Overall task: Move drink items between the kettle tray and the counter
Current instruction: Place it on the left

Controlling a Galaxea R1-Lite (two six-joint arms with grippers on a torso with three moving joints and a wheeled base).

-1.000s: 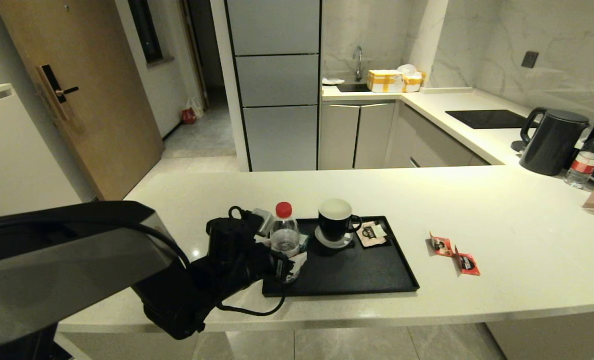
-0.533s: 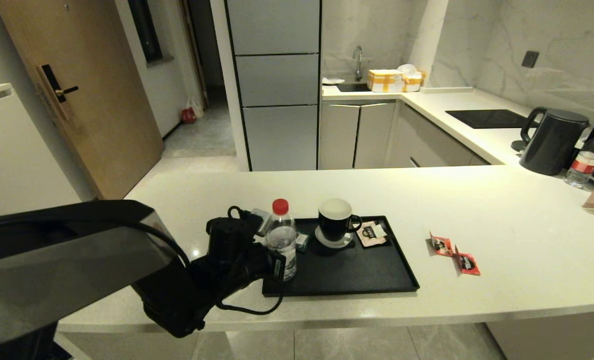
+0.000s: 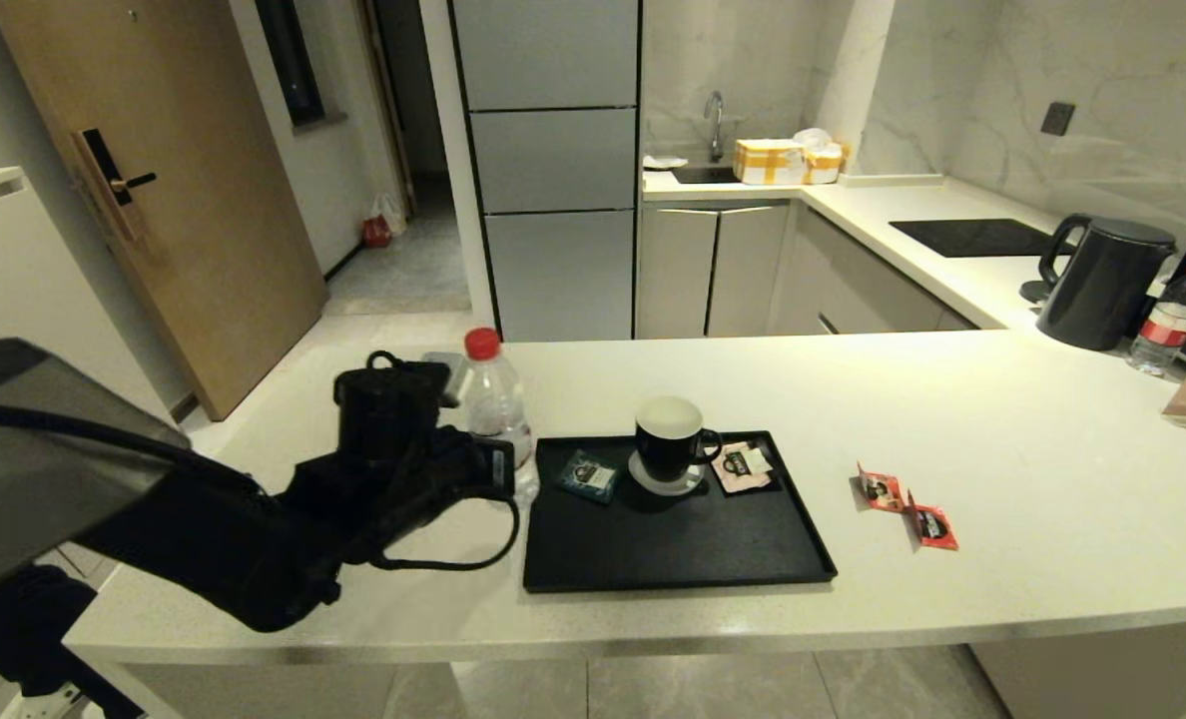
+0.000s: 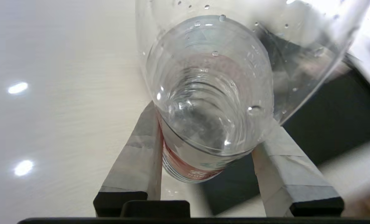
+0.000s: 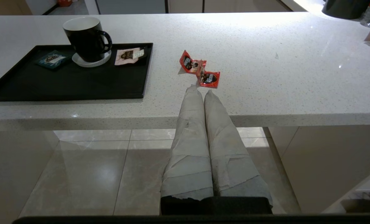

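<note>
Bottle [image 3: 494, 399], clear w/ red cap, sits clamped in the left gripper [image 3: 488, 464], upright, just beside the tray's left edge and over the counter [image 3: 1002, 419]; can't tell if its base touches the stone. Wrist cam: both taped fingers [image 4: 135, 161] press the bottle's [image 4: 210, 102] sides at the red label, white stone on one side, black tray corner on the other.

Tray [image 3: 673, 554] next, flat on the counter near the front edge. On it: teal packet [image 3: 586, 474] at the back-left, black mug [image 3: 670, 439] w/ white inside on a white coaster, pale pink packet [image 3: 743, 465] just beside the mug.

Right of the tray, apart from it, two red sachets [image 3: 907, 506] lie on bare counter, corners touching.

Right gripper [image 5: 200, 90] not in the head view; its own cam shows it low in front of the counter edge, fingers pressed together on nothing, tips pointing at the sachets [image 5: 200, 69].

Far right at the back: black kettle [image 3: 1102, 285], second bottle [image 3: 1167, 320] beside it.
</note>
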